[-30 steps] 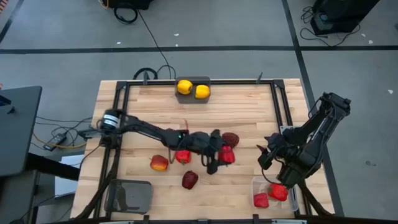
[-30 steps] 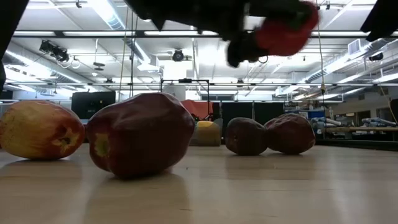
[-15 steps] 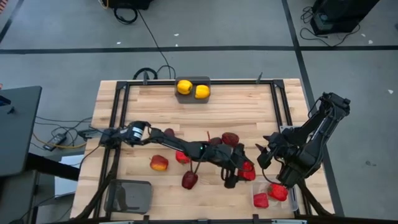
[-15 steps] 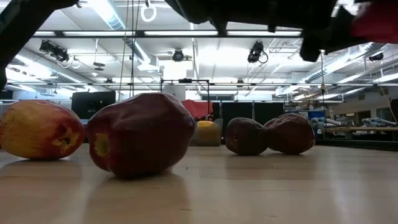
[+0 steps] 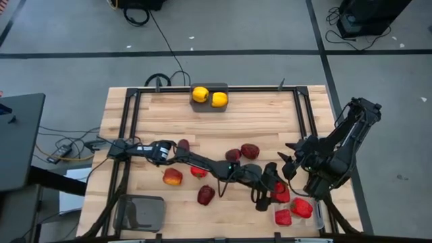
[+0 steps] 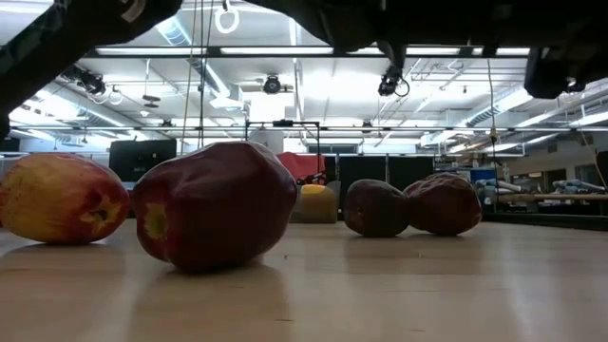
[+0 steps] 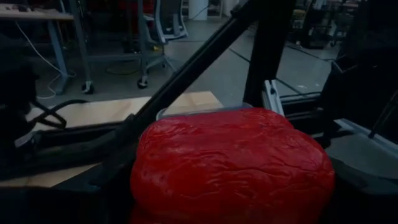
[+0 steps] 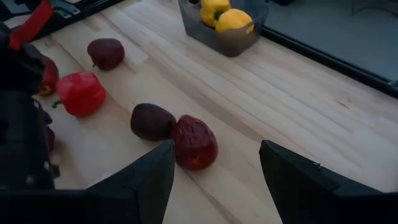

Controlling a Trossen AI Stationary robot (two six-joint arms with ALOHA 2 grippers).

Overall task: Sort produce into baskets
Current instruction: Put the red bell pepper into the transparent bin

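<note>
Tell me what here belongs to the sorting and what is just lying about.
Job: red pepper held in left gripper; clear basket; yellow fruit in the grey basket; empty grey basket; maroon fruits.
Not job: black cable on the floor; monitor.

Two dark, slim jointed arms [image 5: 202, 162] — matte black links, a silvery ring at one joint.

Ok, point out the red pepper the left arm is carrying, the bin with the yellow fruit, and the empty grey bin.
Red pepper [image 7: 230, 165], left wrist view, its front face.
Bin with the yellow fruit [image 5: 226, 88], high view, far right corner.
Empty grey bin [image 5: 143, 213], high view, its floor.
</note>
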